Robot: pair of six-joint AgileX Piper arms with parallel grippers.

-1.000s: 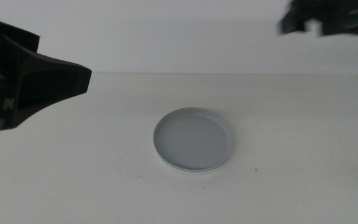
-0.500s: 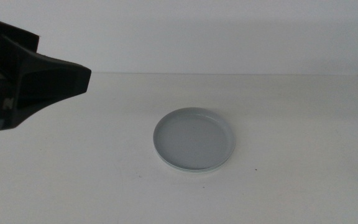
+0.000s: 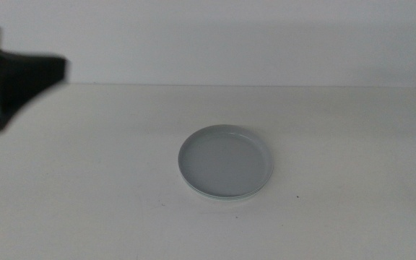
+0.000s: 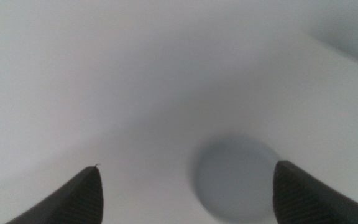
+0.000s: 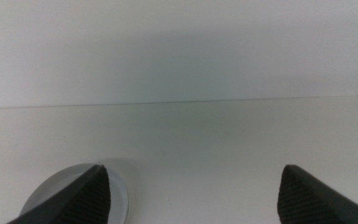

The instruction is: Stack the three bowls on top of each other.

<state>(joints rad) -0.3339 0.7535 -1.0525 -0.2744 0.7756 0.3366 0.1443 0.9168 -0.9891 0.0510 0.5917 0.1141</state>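
left gripper point(image 4: 185, 186): jaws standing wide apart, holding nothing; looking down on the stack from above the bench's left side. In the middle view it is showing only as a dark blurred block at the left edge.
right gripper point(image 5: 194, 186): jaws also spread wide, nothing between them; hanging off the bench's right side, with the stack's rim just showing beside one jaw.
grey bowl point(image 3: 225, 160): sitting on top, near the bench centre, a little toward the front edge; neither gripper is touching it.
lower bowls: only a pale, faintly greenish rim point(image 3: 219, 196) is peeking out under the grey one; can't tell how many are lying beneath.
why: both arms clear and unloaded, so stacking looks done.
materials: matte plastic look, shallow round dish, low rim, flat floor; nesting flush.
bench point(image 3: 352, 144): plain white, matte, no glare.
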